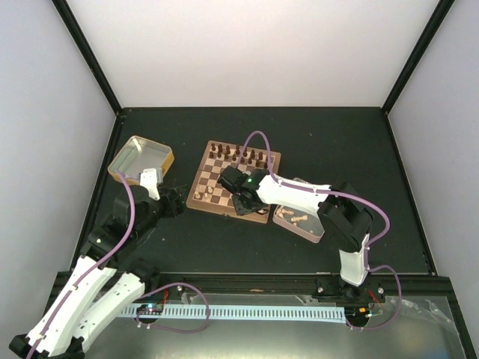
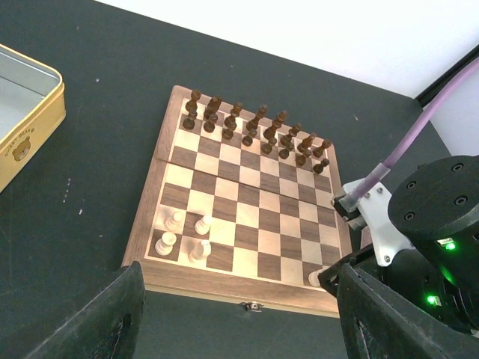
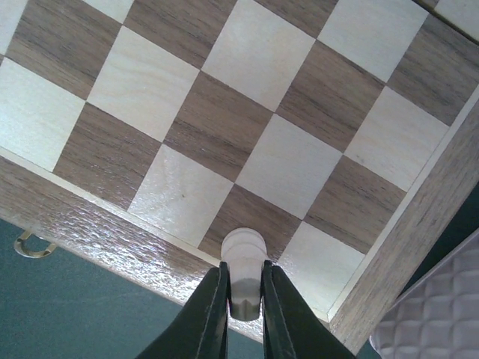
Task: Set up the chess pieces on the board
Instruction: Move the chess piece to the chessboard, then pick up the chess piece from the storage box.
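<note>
The board [image 1: 212, 185] lies mid-table, with dark chessmen [image 2: 254, 131] lined along its far rows. Several light tan chess pieces [image 2: 183, 235] stand in its near left corner. My right gripper [image 3: 244, 299] is shut on another light chess piece [image 3: 242, 258], holding it upright at a dark square in the near row, one square from the right corner. From the left wrist view that piece [image 2: 315, 278] shows at the board's near right edge. My left gripper [image 2: 247, 321] hangs open and empty just off the board's near left side [image 1: 176, 202].
A yellow tin [image 1: 141, 158] sits left of the board, behind my left arm. A second shallow tin [image 1: 299, 218] holding loose light pieces lies right of the board, under my right arm [image 1: 299, 194]. A small brass latch [image 3: 30, 245] sticks out of the board's near edge.
</note>
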Robot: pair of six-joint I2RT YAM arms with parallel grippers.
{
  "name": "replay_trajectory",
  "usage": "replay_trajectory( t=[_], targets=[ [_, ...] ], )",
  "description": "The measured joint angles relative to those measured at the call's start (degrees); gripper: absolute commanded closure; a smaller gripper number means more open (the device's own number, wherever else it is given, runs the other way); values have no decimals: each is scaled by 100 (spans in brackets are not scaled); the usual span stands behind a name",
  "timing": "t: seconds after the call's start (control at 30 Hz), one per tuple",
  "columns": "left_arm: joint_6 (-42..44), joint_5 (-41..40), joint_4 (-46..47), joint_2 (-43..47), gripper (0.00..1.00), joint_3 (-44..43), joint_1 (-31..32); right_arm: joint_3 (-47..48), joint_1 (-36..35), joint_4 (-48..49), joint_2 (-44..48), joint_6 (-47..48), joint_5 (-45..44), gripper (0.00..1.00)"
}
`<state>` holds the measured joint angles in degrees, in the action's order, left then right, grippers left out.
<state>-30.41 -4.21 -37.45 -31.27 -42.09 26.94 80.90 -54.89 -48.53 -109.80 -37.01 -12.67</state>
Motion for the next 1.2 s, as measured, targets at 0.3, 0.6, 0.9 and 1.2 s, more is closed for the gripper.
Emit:
replay_trajectory(
  t=[0.3,0.6,0.9,1.2],
  targets=[
    [-7,61,2,0,28,0,-2,9,2,-20,83,-90,-9,59],
    [26,409,247,-238,27,0,-4,-1064,599,699,2046,-581,-238,58],
    [175,992,1137,-533,26,0,-4,-3244,2420,1152,3239,-940,-411,58],
    [166,1152,1663,-909,26,0,-4,-3659,3322,1751,2765,-706,-374,66]
  ],
)
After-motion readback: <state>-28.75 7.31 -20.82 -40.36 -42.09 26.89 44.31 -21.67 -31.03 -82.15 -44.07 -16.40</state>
